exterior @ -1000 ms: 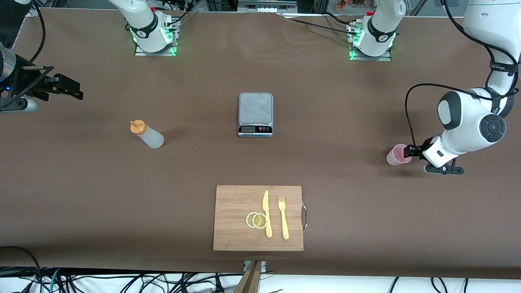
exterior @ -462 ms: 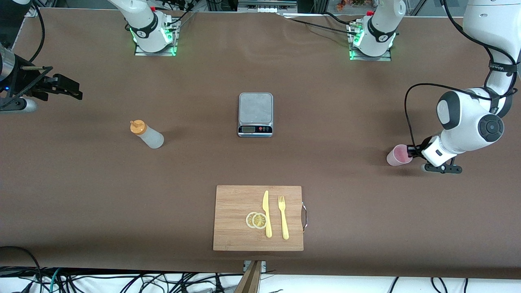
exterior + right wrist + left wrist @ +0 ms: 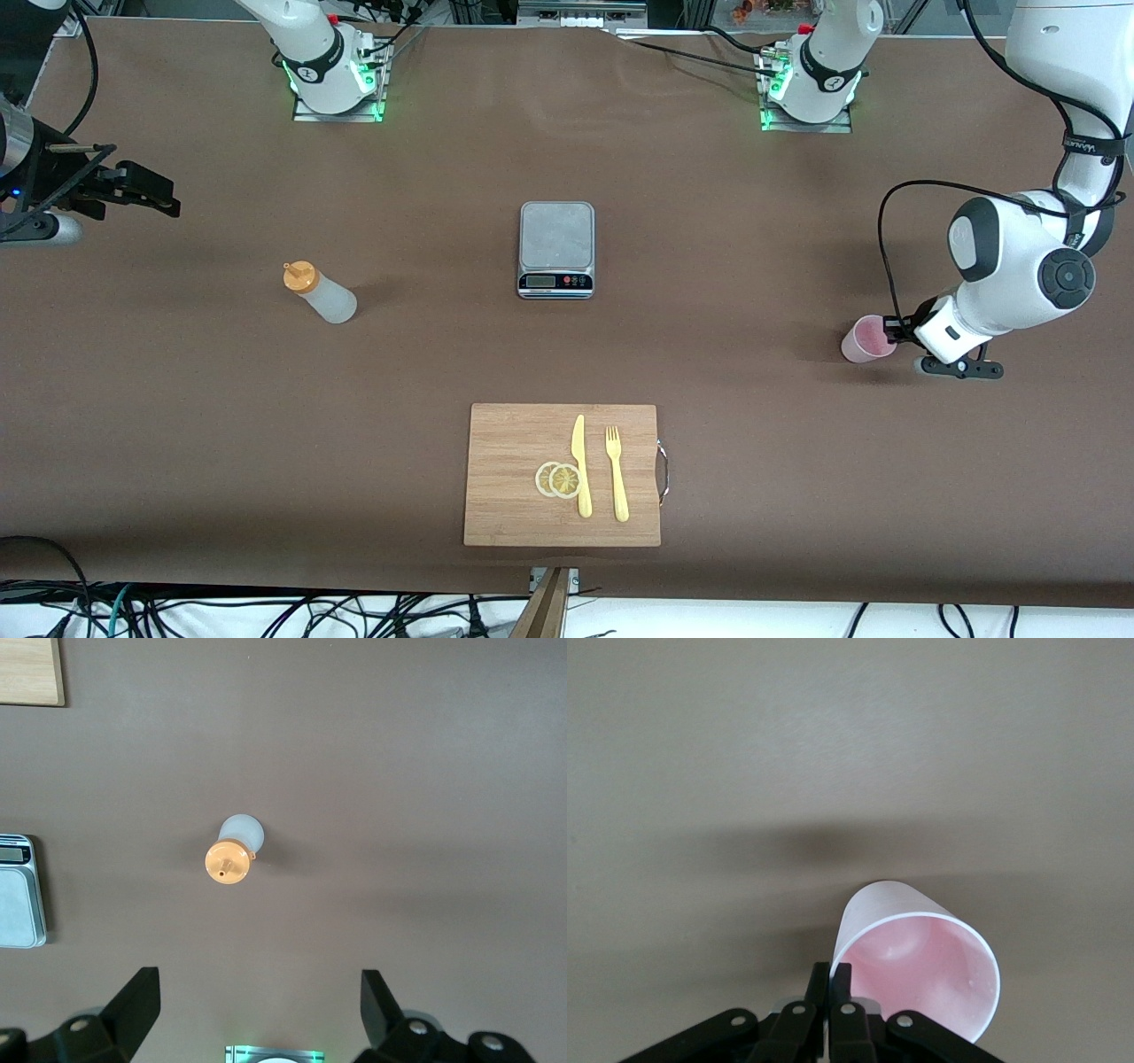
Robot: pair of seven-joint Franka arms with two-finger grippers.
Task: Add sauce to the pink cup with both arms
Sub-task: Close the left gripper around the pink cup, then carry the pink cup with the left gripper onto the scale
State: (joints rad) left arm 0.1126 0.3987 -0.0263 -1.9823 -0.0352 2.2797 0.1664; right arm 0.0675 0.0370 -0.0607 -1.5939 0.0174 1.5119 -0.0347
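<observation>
Left claw pinches the light, thin, crushable cup by its rim wall; right claw waits, spread wide.

Both arms are showing white rounded shells with black joint discs; black cables are looping alongside, and green lights are glowing at the bases.

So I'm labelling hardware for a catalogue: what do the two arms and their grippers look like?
Both arms are glossy white rounded segments with black joint discs and looping black cables. Their bases glow green. The left gripper and the right gripper are black, each with two fingers.
</observation>
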